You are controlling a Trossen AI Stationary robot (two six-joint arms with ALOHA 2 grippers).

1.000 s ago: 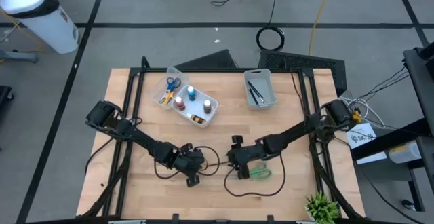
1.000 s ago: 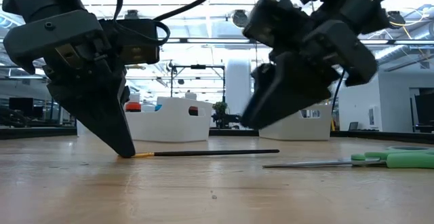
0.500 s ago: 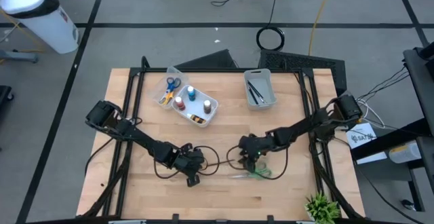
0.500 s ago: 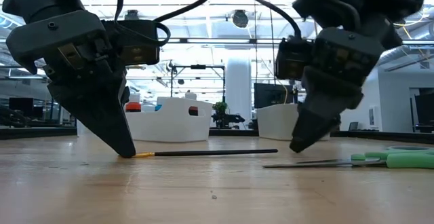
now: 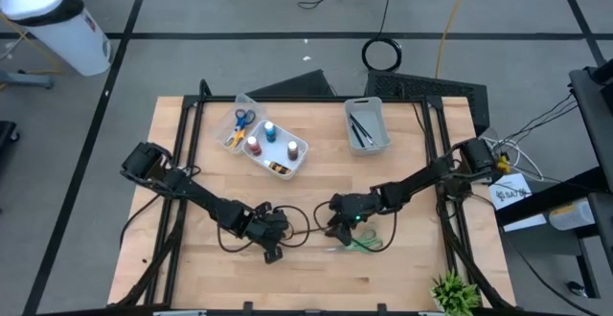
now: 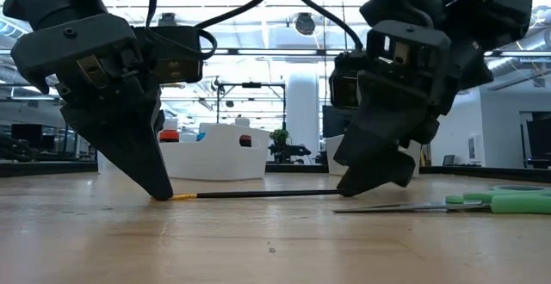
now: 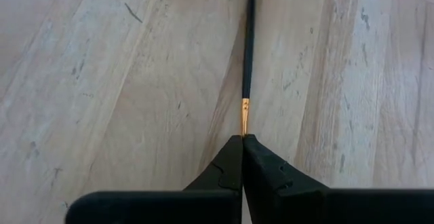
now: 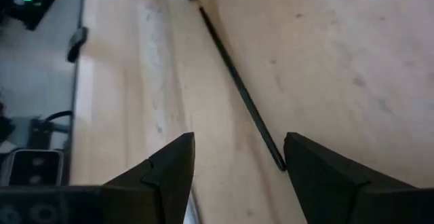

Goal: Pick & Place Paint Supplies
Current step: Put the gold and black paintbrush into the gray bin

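A thin dark paintbrush lies flat on the wooden table between my two grippers. My left gripper is shut at its gold-ferrule end, fingertips down at the table. My right gripper is open and low over the brush's free handle end. That end lies between its fingers, close to one of them; I cannot tell if they touch. Green-handled scissors lie flat on the table just right of the right gripper. My left gripper pinches the paintbrush at its tip end, just past the gold ferrule, between the very ends of its two fingers. The fingers slant down from above and point along the brush. The brush lies level on the table, stretching away toward my right gripper.
A clear bin holding paint bottles and scissors sits at the far left of the table. A white bin with dark brushes stands at the far middle. Loose black cables loop across the table near both grippers.
My right gripper has turned but still slants. It swung out toward the scissors, then came back toward the table's left, down over the brush's handle end. The brush, the scissors and my left gripper have stayed put.
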